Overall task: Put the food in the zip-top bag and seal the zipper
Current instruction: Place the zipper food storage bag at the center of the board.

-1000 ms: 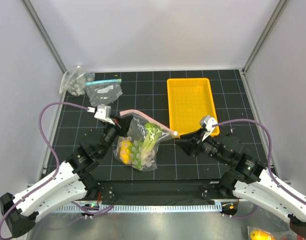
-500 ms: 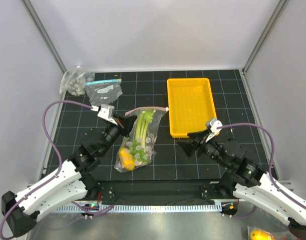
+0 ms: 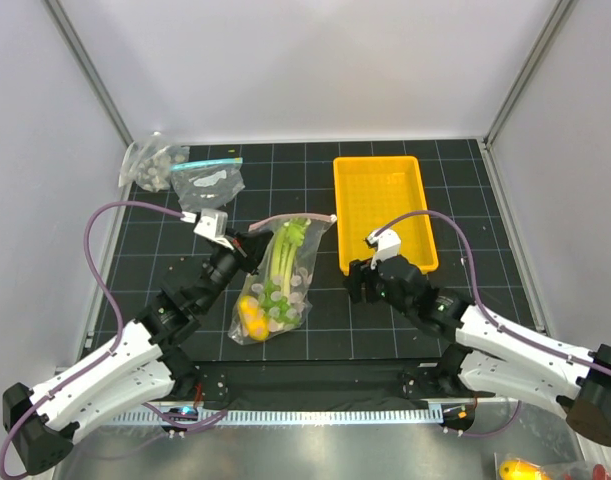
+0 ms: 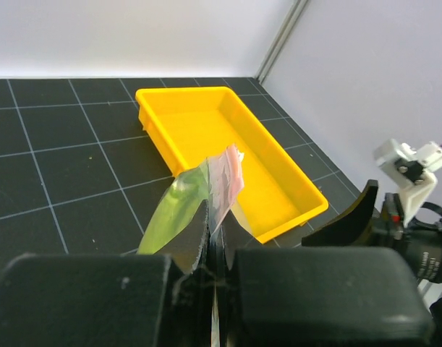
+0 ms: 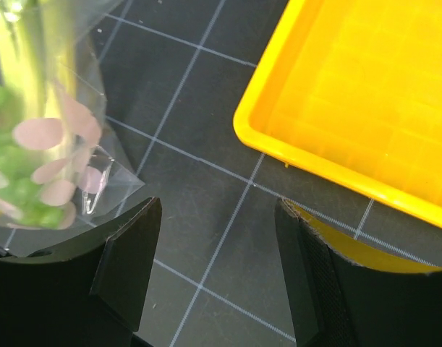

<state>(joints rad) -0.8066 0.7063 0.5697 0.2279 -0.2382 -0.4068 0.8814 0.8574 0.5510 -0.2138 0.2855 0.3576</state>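
Centre frame, the zip-top bag (image 3: 303,268) is gleaming as clear, crinkled plastic; the yellow tray (image 3: 380,200) is showing smooth, glossy plastic; the black mat (image 3: 315,190) is looking matt.

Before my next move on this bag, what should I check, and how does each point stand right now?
1. Leek, lemon and grapes inside the bag: ok.
2. Left gripper shut on the bag's mouth corner: ok.
3. Right gripper open and empty: ok.
4. Zipper sealed along its whole length: cannot tell.
5. Right gripper clear of the tray: cannot tell, it sits close to the near left corner.
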